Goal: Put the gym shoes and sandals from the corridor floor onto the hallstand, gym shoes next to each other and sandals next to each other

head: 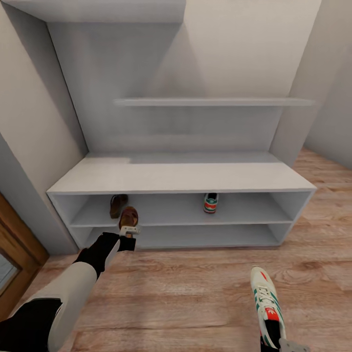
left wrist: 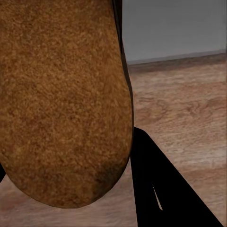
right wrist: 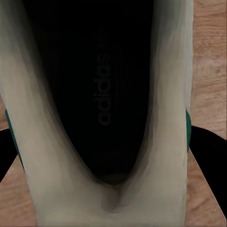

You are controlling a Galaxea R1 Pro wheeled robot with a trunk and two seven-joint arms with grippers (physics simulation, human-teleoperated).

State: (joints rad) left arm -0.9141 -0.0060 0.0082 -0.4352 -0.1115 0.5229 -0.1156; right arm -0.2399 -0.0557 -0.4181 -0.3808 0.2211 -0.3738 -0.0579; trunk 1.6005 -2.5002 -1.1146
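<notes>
The pale grey hallstand (head: 181, 175) stands against the wall ahead. On its upper shelf tier lie one dark brown sandal (head: 117, 204) at the left and one gym shoe (head: 210, 202) right of middle. My left gripper (head: 129, 231) is shut on the second sandal (head: 129, 216), held in front of that tier beside the first. In the left wrist view its tan sole (left wrist: 61, 104) sits close against a dark finger (left wrist: 161, 189). My right gripper (head: 277, 342) is shut on the heel of the second gym shoe (head: 265, 298), low over the corridor floor (head: 186, 293). The right wrist view looks into its dark inside (right wrist: 99, 85).
A long floating shelf (head: 210, 101) hangs on the wall above the hallstand. A wooden door frame (head: 14, 249) stands at the left edge. Grey walls close in on both sides, and the lower shelf tier (head: 195, 237) holds nothing.
</notes>
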